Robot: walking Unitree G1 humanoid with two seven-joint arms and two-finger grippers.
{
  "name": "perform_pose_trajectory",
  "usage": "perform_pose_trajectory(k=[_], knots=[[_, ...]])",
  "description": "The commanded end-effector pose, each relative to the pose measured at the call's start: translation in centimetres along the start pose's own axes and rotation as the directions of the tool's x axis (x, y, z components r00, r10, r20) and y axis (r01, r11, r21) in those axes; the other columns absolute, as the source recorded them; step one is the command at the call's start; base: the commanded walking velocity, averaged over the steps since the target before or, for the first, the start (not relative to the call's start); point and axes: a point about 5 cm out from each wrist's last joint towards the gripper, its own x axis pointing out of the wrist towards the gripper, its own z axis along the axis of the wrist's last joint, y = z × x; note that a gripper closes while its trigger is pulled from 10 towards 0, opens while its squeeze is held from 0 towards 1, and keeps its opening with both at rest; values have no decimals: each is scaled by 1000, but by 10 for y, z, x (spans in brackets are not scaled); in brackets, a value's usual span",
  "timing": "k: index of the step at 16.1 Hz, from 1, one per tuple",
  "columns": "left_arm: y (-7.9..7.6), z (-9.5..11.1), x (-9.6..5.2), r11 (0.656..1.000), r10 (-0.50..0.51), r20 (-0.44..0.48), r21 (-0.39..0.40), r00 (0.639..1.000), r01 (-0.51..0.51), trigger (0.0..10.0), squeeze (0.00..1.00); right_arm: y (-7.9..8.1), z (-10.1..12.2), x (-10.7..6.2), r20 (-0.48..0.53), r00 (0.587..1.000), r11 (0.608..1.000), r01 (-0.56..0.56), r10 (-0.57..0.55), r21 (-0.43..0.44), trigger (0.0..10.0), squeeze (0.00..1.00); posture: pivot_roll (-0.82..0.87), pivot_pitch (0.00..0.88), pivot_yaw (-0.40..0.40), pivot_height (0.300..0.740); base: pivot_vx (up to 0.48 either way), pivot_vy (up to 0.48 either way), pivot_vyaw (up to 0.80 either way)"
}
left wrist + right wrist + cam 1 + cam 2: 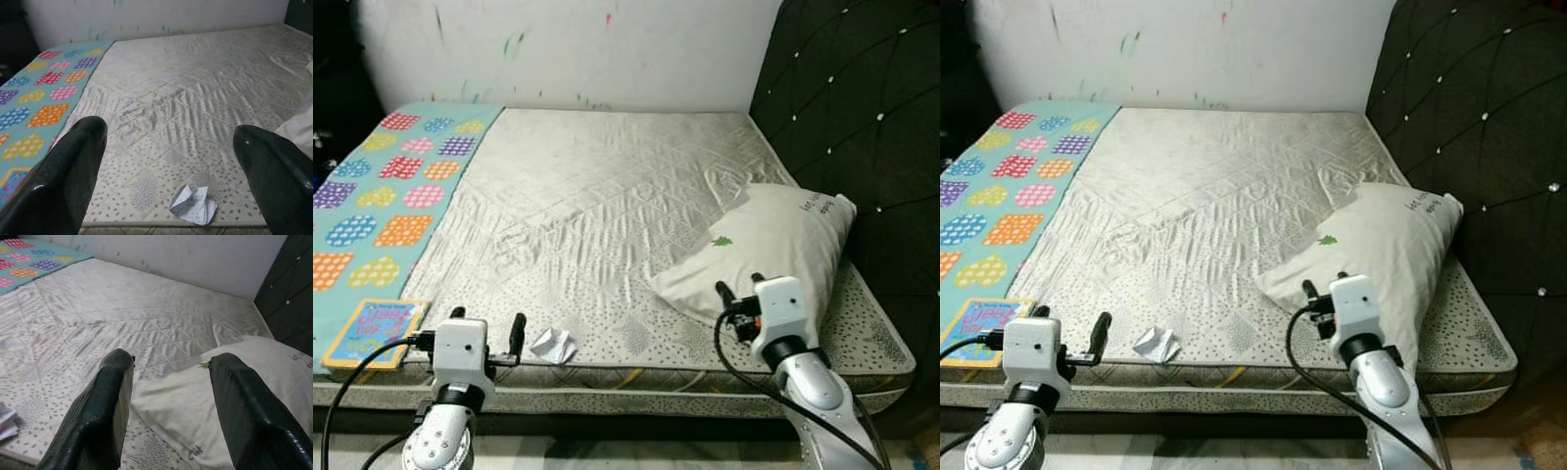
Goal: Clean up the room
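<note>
left gripper (487, 328) open near crumpled paper (553, 345), right gripper (741, 294) open over pillow (773, 245)

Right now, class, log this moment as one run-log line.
left pincer: open, near crumpled paper | right pincer: open, facing pillow | both raised

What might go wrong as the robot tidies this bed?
The crumpled white paper scrap lies at the grey quilted mattress's near edge, so the open left gripper could nudge it off. The open right gripper, hovering at the white pillow, might snag its fabric.
</note>
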Motion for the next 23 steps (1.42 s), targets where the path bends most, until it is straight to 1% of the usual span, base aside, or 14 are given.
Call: perform_pose_trajectory(k=[1, 4, 5, 6, 8, 10, 15, 23], knots=[[2, 1, -1, 1000, 1, 7, -2, 1000, -1, 10000, 0, -3, 3, -1, 12, 1000, 1000, 4, -4, 5, 10000, 0, -42, 0, -59, 740, 0, 0, 0], [5, 4, -6, 1000, 4, 16, -24, 1000, -4, 10000, 0, -8, 7, -3, 14, 999, 999, 32, -32, -7, 10000, 0, -46, 0, -66, 740, 0, 0, 0], [8, 8, -9, 999, 12, 21, -51, 1000, -11, 10000, 0, -11, 9, -5, 15, 999, 999, 42, -42, 1, 10000, 0, -44, 0, -69, 740, 0, 0, 0], [9, 11, -10, 998, 20, 29, -61, 999, -18, 10000, 0, -12, 9, -6, 14, 999, 999, 42, -42, 0, 10000, 0, -44, 0, -69, 740, 0, 0, 0], [4, 15, -12, 996, 16, 43, -87, 999, -12, 10000, 0, -14, 7, -8, 7, 999, 999, 48, -48, -1, 10000, 0, -38, 0, -73, 740, 0, 0, 0], [0, 14, -12, 996, 8, 36, -90, 999, -5, 10000, 0, -12, 9, -7, 7, 999, 999, 45, -45, 4, 10000, 0, -41, 0, -72, 740, 0, 0, 0], [-1, 15, -9, 996, -2, 35, -88, 999, 5, 10000, 0, -9, 10, -4, 11, 999, 999, 38, -38, 6, 10000, 0, -41, 0, -66, 740, 0, 0, 0], [-2, 14, -8, 996, -15, 24, -90, 1000, 17, 10000, 0, -8, 9, -4, 8, 1000, 1000, 28, -28, 6, 10000, 0, -42, 0, -64, 740, 270, 0, 0]])
